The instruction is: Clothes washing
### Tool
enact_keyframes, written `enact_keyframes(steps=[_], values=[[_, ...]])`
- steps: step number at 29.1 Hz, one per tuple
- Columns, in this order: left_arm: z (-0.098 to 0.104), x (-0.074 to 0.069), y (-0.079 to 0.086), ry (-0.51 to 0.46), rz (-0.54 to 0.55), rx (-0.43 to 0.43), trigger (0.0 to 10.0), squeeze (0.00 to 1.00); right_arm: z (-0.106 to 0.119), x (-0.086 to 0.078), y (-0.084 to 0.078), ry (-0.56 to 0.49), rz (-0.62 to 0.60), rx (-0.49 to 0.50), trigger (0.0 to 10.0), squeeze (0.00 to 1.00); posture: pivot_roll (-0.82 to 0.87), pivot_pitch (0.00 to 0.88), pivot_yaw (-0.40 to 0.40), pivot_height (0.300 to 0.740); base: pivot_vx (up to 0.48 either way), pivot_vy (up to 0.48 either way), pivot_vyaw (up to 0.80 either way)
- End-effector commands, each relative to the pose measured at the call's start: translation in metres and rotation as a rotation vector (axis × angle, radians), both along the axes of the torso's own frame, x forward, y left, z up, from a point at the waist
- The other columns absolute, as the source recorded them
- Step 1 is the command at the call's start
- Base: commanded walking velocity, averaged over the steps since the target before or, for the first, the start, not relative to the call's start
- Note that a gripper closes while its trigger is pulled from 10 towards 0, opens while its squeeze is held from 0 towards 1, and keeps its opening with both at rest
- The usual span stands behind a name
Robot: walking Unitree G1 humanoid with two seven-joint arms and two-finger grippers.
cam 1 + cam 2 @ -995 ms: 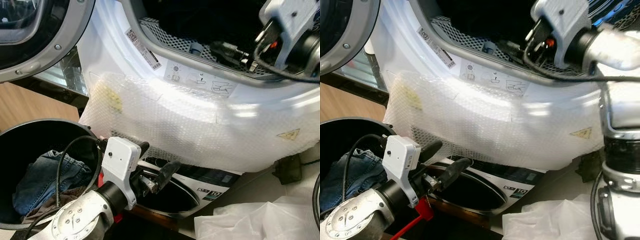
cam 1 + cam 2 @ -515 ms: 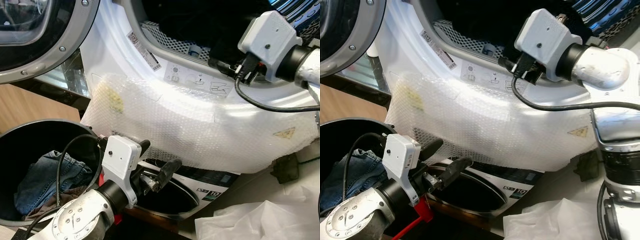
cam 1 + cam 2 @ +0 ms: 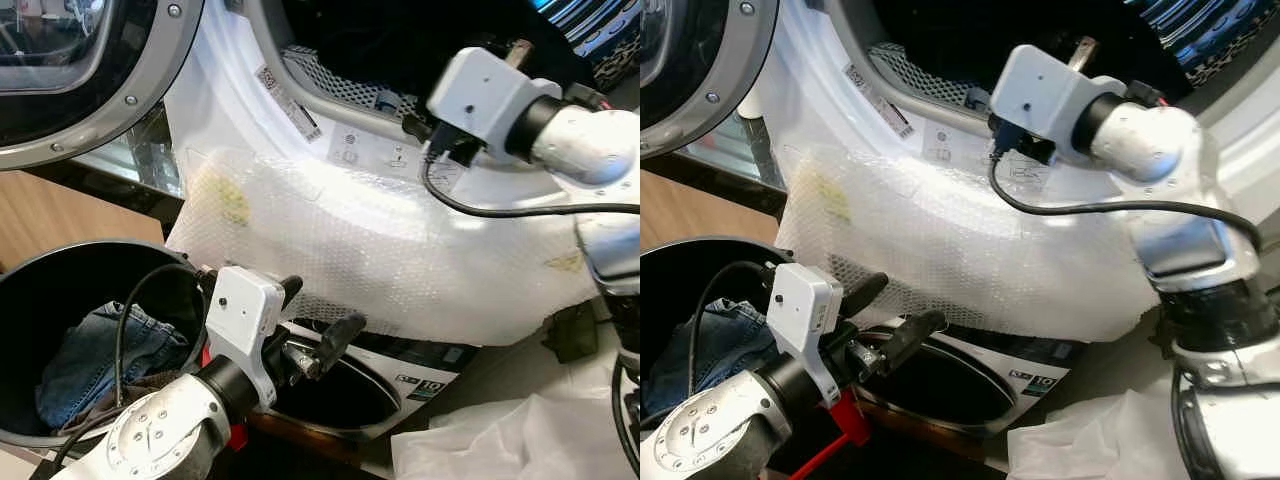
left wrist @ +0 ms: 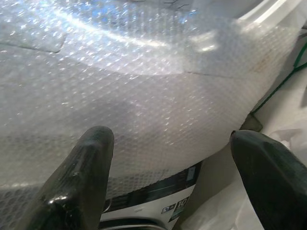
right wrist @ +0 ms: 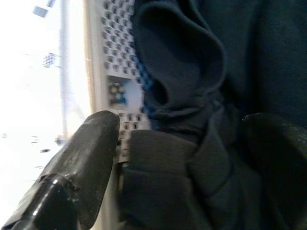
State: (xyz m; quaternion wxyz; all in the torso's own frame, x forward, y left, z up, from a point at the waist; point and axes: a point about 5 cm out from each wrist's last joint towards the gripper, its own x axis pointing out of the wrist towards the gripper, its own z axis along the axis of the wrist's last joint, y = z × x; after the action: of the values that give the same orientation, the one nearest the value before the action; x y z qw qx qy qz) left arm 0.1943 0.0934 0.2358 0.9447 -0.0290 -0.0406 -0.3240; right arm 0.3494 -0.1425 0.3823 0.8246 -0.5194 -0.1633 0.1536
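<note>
Dark navy crumpled clothing (image 5: pixel 211 120) sits inside the perforated metal drum (image 3: pixel 335 85) of the white front-loading washing machine (image 3: pixel 300 150). Right gripper (image 5: pixel 182 158) is at the drum mouth, fingers spread with the fabric between them, not clamped. Left gripper (image 3: pixel 320 320) hovers released just beside the black round laundry basket (image 3: pixel 60 280), which holds blue denim jeans (image 3: pixel 100 350), facing the bubble wrap sheet (image 4: pixel 144 96) draped over the machine front.
</note>
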Motion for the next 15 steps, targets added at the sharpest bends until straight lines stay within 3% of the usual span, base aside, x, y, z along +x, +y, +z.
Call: enact_keyframes(steps=[1, 8, 15], values=[[0.001, -0.003, -0.004, -0.005, -0.019, -0.002, 10.0, 0.00, 0.004, 0.009, -0.016, -0.025, -0.119, 0.009, 10.0, 0.00, 0.00, 0.177, -0.217, 0.740, 0.000, 0.000, 0.00], [0.000, -0.004, -0.003, -0.003, -0.012, -0.002, 10.0, 0.00, 0.018, 0.018, -0.031, -0.090, -0.227, -0.065, 10.0, 0.00, 0.00, 0.182, -0.219, 0.740, 0.000, 0.000, 0.00], [0.001, -0.004, -0.004, -0.002, -0.014, -0.007, 10.0, 0.00, 0.041, 0.023, -0.035, -0.151, -0.262, -0.045, 10.0, 0.00, 0.00, 0.182, -0.219, 0.740, 0.000, 0.000, 0.00]])
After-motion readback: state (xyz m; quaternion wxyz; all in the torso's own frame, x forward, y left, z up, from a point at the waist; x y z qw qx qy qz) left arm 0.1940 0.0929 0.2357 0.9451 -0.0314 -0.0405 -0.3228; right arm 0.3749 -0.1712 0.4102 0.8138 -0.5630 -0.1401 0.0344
